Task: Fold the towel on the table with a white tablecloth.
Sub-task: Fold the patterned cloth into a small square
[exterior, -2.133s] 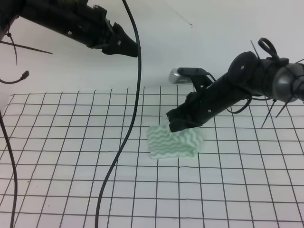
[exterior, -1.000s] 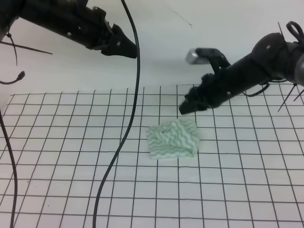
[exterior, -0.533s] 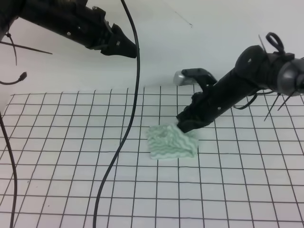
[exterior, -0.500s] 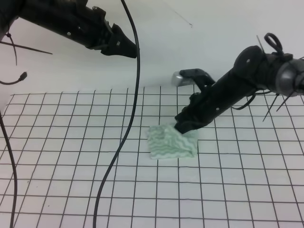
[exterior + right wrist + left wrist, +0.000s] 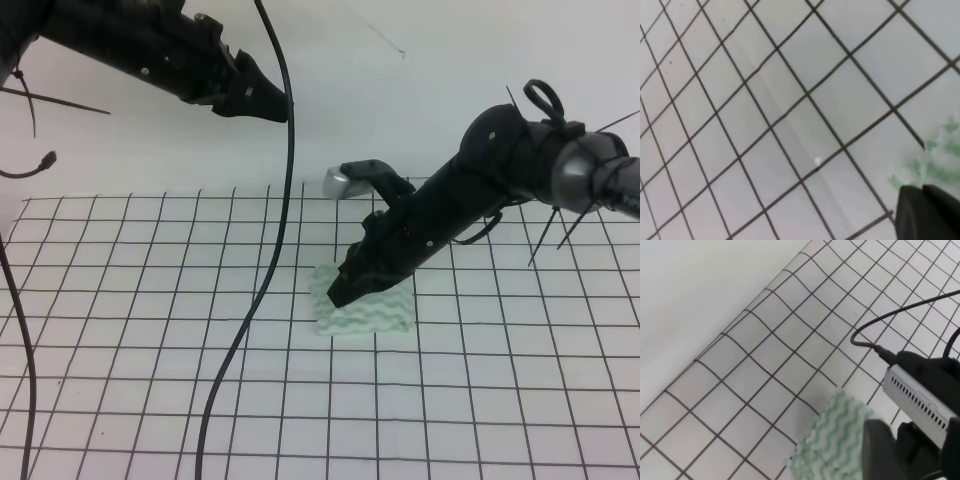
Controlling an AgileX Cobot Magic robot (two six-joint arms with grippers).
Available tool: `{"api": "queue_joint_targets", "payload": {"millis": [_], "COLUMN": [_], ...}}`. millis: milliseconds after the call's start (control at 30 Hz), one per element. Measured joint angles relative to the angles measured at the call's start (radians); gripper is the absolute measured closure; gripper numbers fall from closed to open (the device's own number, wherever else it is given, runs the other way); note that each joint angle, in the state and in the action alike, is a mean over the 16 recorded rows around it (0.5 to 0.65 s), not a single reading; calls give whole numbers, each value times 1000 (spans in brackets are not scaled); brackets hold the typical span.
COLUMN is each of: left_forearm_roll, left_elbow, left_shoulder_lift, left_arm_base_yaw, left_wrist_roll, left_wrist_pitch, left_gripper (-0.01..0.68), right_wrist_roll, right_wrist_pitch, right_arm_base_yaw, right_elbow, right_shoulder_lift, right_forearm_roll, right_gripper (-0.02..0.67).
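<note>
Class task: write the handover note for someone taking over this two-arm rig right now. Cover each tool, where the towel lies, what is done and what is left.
Left tool: raised high over the far left of the table, away from the towel; open or shut cannot be told.
Right tool: down at the towel's far-left part, over it; grip not visible.
Towel: a small folded bundle near the middle of the white tablecloth, a few grid squares wide.
Done: towel appears already folded over.
Left: probably pressing or tidying the fold, then lifting the right arm away.

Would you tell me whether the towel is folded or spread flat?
Folded: the towel is a small, thick bundle under the right gripper.
</note>
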State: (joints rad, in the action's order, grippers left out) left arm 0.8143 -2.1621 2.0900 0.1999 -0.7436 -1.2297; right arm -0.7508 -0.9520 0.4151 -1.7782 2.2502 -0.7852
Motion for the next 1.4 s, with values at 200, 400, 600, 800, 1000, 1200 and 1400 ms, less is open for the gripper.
{"api": "queue_joint_targets", "payload": {"millis": [200, 400, 600, 800, 1000, 1200, 1400], "left_forearm_roll": [-1, -1, -1, -2, -4, -7, -11], "left_elbow": [0, 0, 0, 0, 0, 0, 0], "left_shoulder_lift": [0, 0, 0, -1, -1, -1, 0], "left_arm_base_yaw": [0, 0, 0, 0, 0, 0, 0], "left_wrist_roll": [1, 2, 2, 2, 3, 5, 8], "left_wrist_pitch": [3, 3, 3, 0, 0, 0, 3], "left_gripper": [418, 418, 418, 417, 417, 417, 418], "right_wrist_roll": [28, 78, 106, 93, 109, 159, 210], "right_wrist_pitch": [32, 59, 45, 23, 69, 140, 185], "right_arm_base_yaw": [-1, 1, 17, 37, 51, 52, 54], "right_elbow": [-29, -51, -55, -59, -76, -96, -109], "right_shoulder_lift": [1, 11, 23, 29, 28, 32, 51], "right_forearm_roll": [49, 115, 143, 129, 163, 241, 309], "right_gripper": [597, 552, 524, 522, 502, 434, 363]}}
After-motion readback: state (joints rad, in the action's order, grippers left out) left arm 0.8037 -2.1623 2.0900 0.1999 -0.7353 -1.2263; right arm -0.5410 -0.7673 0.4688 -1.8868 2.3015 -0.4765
